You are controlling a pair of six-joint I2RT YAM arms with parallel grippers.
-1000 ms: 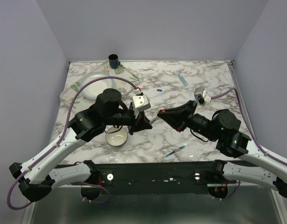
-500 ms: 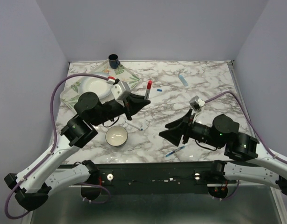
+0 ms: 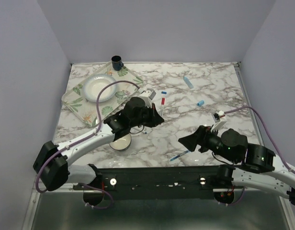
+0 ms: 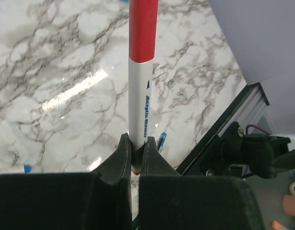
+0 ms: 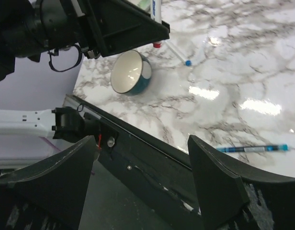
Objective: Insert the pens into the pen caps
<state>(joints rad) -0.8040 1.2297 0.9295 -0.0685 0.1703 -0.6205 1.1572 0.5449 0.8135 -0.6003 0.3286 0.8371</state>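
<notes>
My left gripper is shut on a white-barrelled pen that wears a red cap, held high above the table's middle. A dark blue cap lies behind it. A light blue pen lies at the back, with a light blue cap to the right. A thin blue pen rests near the front edge. My right gripper stands open and holds nothing, above the front edge beside that pen.
A small bowl sits left of centre, with a thin white stick with a blue tip beside it. A patterned tray holding a plate is at the back left, with a dark cup behind it.
My right gripper has opened and drawn back to the front edge. My left gripper kept the red-capped pen, swung it toward the back, then brought it to the table's middle.
</notes>
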